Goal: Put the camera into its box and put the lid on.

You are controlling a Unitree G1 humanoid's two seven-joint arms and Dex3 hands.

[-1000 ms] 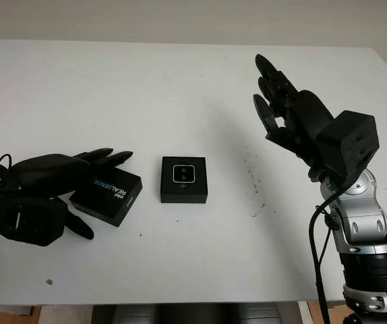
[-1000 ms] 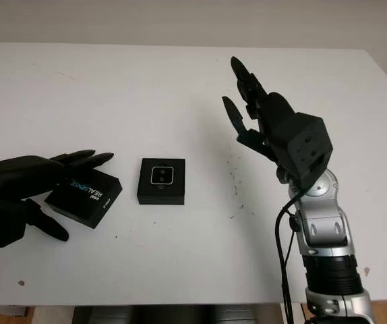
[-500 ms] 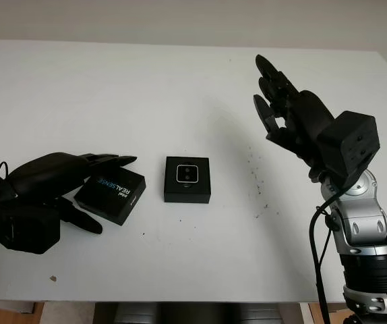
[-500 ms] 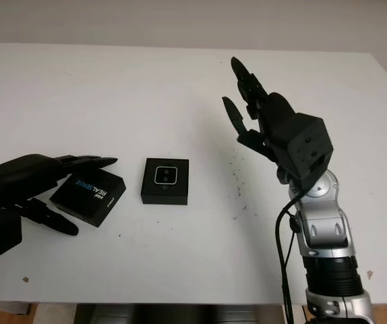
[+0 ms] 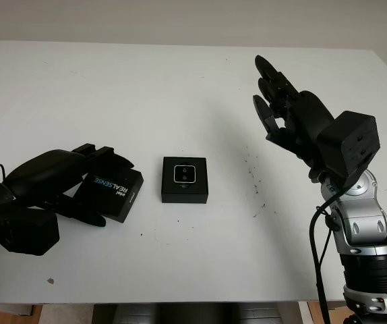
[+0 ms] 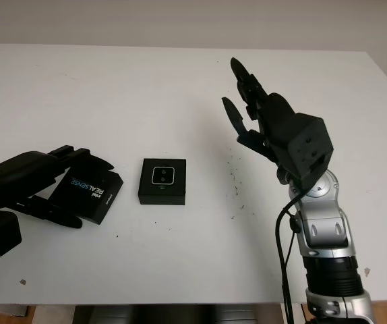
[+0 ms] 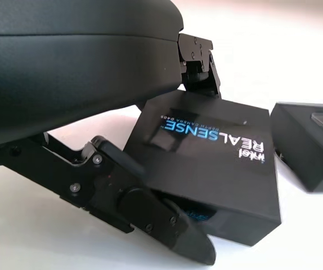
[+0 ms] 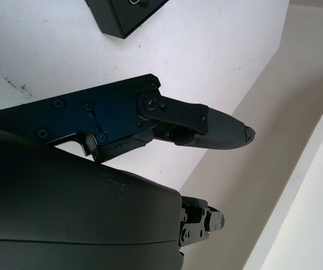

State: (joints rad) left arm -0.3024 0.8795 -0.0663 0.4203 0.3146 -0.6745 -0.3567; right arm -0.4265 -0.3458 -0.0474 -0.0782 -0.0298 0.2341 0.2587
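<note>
Camera [image 5: 183, 174] seated in its open black box [image 5: 184, 180] at mid-table. Lid [image 5: 110, 191] marked REALSENSE just left of it, tilted — gripped by the left hand [image 5: 55, 177], fingers curled over top and under its near edge. Right hand [image 5: 284, 111] raised well right of the box — open, holding nothing.

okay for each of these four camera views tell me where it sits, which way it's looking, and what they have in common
Left and right eye views: on the head, looking forward and down at the white table; the left arm enters from the left, the right from below, the right hand raised and open.
Left wrist view: at the left wrist, facing the lid, which the left hand grips.
Right wrist view: at the right wrist, looking past its own fingers at the table.
Shared: the box, with the camera inside, appears in all four.
</note>
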